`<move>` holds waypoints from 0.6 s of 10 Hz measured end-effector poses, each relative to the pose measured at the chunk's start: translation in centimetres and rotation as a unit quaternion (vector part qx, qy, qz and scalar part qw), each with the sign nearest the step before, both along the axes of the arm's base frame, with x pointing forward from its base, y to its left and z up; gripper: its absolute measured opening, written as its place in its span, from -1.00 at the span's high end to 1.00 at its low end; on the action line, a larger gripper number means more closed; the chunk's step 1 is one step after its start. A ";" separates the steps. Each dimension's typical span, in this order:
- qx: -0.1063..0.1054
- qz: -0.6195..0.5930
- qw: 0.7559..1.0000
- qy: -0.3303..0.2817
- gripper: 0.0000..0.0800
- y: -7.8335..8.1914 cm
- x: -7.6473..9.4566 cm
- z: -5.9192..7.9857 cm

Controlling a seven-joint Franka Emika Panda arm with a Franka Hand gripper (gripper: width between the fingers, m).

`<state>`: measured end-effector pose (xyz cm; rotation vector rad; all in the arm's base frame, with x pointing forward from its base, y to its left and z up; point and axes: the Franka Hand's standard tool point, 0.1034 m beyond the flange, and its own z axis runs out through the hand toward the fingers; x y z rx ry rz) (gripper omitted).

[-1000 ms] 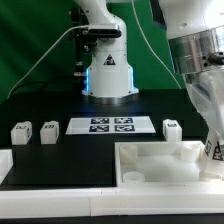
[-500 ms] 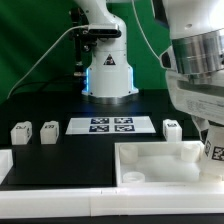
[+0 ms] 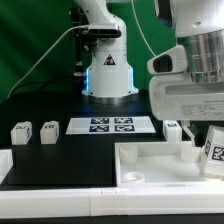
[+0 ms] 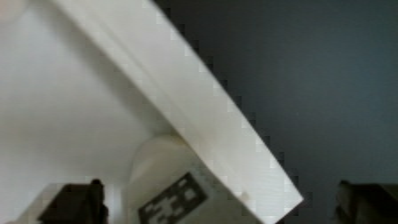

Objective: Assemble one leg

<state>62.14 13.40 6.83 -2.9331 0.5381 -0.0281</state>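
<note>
Black table: 1 leg tilted, tag facing the exterior camera.

Bright, even light — blue glow on the arm base; wrist view soft, blurred

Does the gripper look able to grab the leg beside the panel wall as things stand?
Likely yes: the wrist view shows the leg between the fingers of the open gripper, though the panel wall lies close beside it.
</note>
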 end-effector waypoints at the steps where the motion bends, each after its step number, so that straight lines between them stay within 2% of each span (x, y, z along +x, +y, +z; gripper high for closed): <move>1: -0.010 0.086 0.996 -0.016 -0.62 -0.6 0.4 0.1; 4: -0.011 0.121 0.992 -0.021 -0.62 -0.7 0.4 0.1; 6: -0.011 0.112 0.993 -0.020 0.01 -0.7 0.4 0.0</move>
